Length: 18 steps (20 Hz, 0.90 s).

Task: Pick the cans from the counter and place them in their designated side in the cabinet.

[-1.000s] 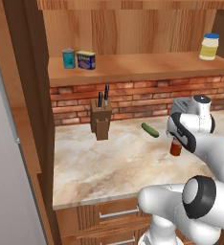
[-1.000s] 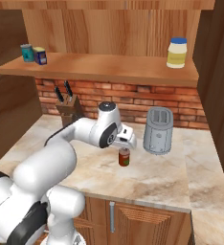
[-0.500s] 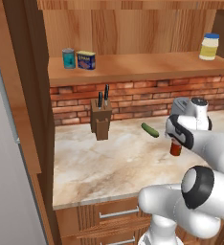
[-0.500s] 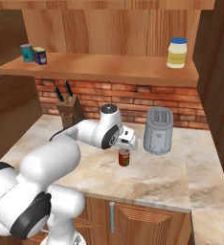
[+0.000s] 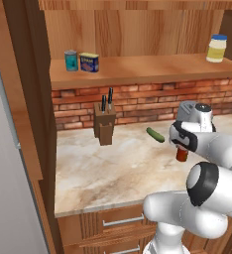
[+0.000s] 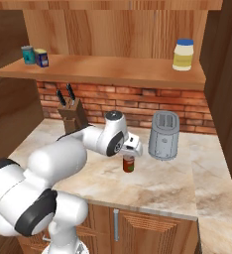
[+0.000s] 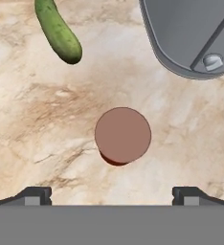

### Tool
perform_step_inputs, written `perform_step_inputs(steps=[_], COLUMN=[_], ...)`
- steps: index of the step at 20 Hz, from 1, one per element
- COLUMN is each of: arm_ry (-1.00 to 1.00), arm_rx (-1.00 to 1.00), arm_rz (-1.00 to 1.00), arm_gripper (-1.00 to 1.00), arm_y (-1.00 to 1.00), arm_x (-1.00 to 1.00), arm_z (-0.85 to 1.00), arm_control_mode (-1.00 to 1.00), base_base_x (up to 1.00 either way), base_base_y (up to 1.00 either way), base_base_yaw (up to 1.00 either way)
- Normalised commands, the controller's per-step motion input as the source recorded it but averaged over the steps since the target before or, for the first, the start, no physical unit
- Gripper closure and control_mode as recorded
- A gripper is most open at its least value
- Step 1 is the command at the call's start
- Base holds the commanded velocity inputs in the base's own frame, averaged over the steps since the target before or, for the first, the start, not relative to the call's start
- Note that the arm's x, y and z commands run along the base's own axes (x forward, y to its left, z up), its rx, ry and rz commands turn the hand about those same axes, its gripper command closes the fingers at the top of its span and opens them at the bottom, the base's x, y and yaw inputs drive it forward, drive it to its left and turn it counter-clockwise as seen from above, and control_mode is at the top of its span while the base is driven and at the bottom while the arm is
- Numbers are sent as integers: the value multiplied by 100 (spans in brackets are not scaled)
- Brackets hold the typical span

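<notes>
The gripper (image 7: pixel 112 195) is seen poised straight above the red-brown can (image 7: pixel 122 135), its jaws spread wide and nothing grasped, with one dark fingertip (image 7: pixel 35 195) set at each side and well clear of the can's round top. From the right base view the gripper (image 6: pixel 131 148) is found just over the red-brown can (image 6: pixel 129 163), which stands upright on the beige marble counter (image 6: pixel 157 186), a little in front of the grey toaster (image 6: pixel 163 135). In the left base view the same red-brown can (image 5: pixel 182 155) is glimpsed just below the hand, partly covered by the white arm. A green cucumber (image 7: pixel 58 31) is laid on the counter near the can but apart from it, and the cucumber (image 5: pixel 155 134) is also picked out between the wooden knife block (image 5: pixel 104 125) and the arm. Up in the open wooden cabinet (image 5: pixel 138 34), the dark blue can with the yellow label (image 5: pixel 89 62) is placed on the plank shelf at the left end, just beside a teal can with a silver lid (image 5: pixel 71 60). At the far right end of the shelf a pale yellow jar with a blue lid (image 6: pixel 183 54) is stood alone. Wooden drawers with metal handles (image 5: pixel 121 221) are seen below the counter's edge.
</notes>
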Motion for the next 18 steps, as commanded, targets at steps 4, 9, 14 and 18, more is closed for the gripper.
perform_step_inputs(steps=[4, 9, 14, 18], arm_ry=[0, 0, 0, 0], arm_rx=[0, 0, 0, 0], arm_rz=[0, 0, 0, 0], arm_gripper=[-100, -100, -100, -100], arm_y=[-2, -7, -9, -6], arm_x=[13, 11, 10, 13], arm_z=[-14, -14, -14, -14], arm_control_mode=[-100, -100, -100, -100], base_base_x=[0, 0, 0, 0], base_base_y=[0, 0, 0, 0], base_base_yaw=[0, 0, 0, 0])
